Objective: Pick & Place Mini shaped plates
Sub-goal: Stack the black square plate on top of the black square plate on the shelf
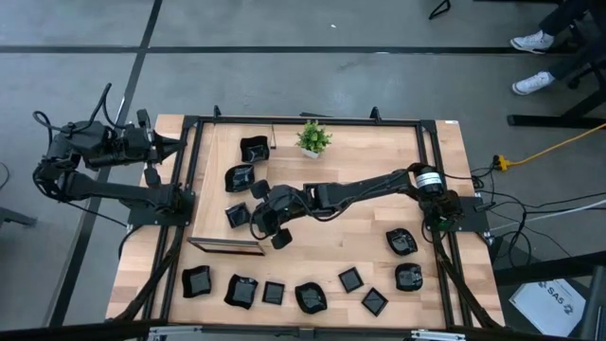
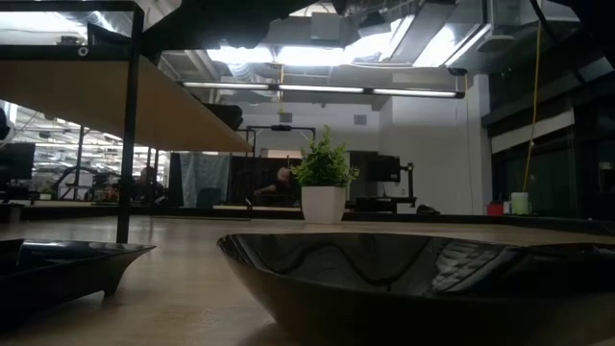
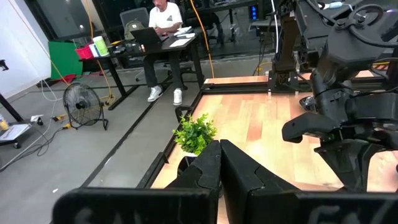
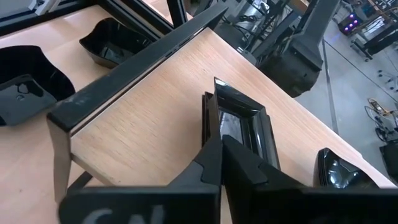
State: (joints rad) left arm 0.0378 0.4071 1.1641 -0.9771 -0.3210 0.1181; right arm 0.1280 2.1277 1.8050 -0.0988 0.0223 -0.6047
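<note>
The right gripper [image 1: 268, 224] has closed on the rim of a square plate [image 4: 239, 121], pinching one wall edge-on, just inside the near rim of the raised wooden tray [image 1: 227, 246] at the table's left centre. A thin rim grip on glossy ware probably slips easily, so lift straight and slowly, keeping the plate from swinging. The left gripper [image 3: 217, 163] waits shut over the table's left edge, holding nothing.
</note>
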